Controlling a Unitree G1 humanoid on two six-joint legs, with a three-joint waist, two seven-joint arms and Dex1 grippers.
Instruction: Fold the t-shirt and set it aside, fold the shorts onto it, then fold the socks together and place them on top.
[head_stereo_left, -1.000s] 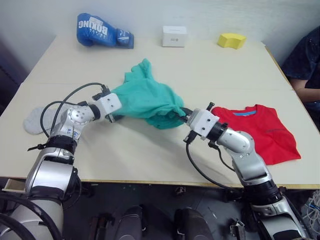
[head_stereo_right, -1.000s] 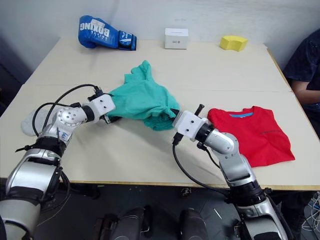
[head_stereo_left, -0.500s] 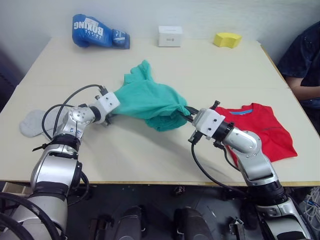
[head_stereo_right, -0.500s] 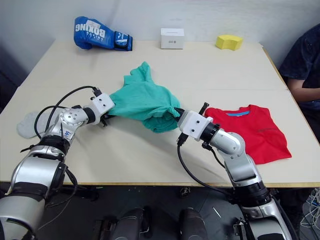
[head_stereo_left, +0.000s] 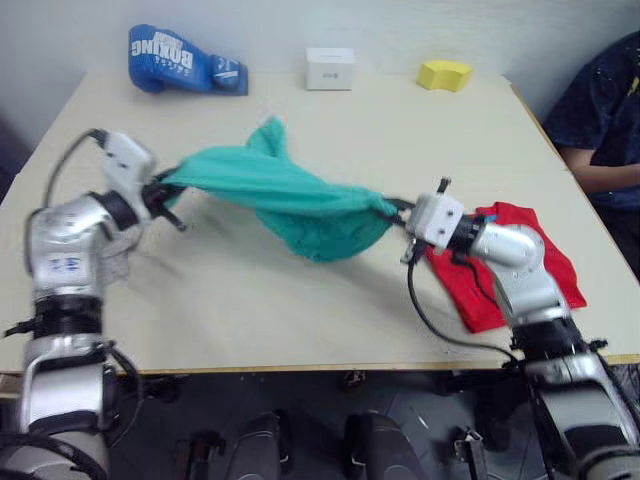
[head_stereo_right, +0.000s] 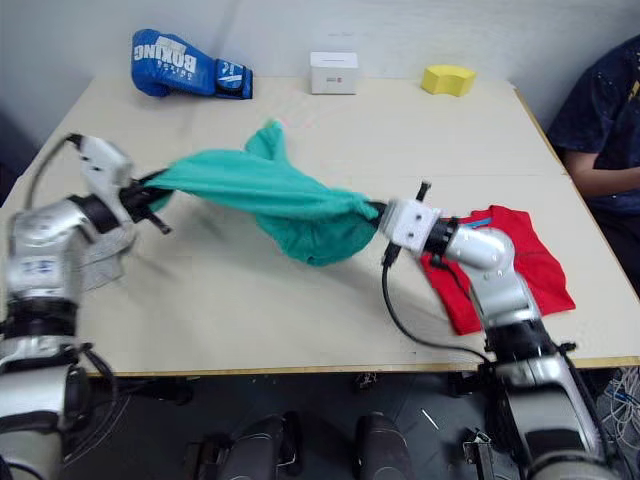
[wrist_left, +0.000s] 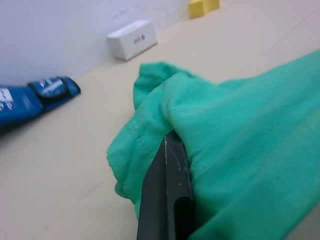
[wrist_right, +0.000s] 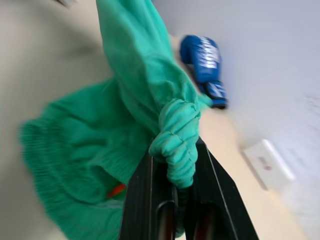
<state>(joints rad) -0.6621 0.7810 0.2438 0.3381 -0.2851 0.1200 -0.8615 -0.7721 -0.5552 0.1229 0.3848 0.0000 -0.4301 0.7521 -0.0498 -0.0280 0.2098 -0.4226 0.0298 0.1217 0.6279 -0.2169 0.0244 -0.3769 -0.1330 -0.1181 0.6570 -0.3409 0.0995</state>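
The teal-green shorts (head_stereo_left: 300, 195) hang stretched in the air between my two grippers, their middle sagging toward the table (head_stereo_left: 250, 290). My left gripper (head_stereo_left: 168, 187) is shut on the shorts' left end; the wrist view shows cloth (wrist_left: 240, 140) wrapped over a black finger (wrist_left: 165, 200). At the right end, my right gripper (head_stereo_left: 398, 206) is shut on a bunched fold (wrist_right: 175, 135). The red t-shirt (head_stereo_left: 520, 280) lies folded at the right, partly under my right arm. A light grey sock (head_stereo_right: 103, 262) lies under my left arm, mostly hidden.
Along the far edge sit a blue boxing glove (head_stereo_left: 180, 58), a white box (head_stereo_left: 330, 68) and a yellow sponge (head_stereo_left: 445, 73). A person in dark clothing (head_stereo_left: 600, 110) sits at the table's right side. Bare tabletop lies in front of the hanging shorts.
My left gripper shut on the shorts' left end. Both arms then drew apart and the left one rose, lifting the shorts off the table and pulling them taut. The camera view also shifted.
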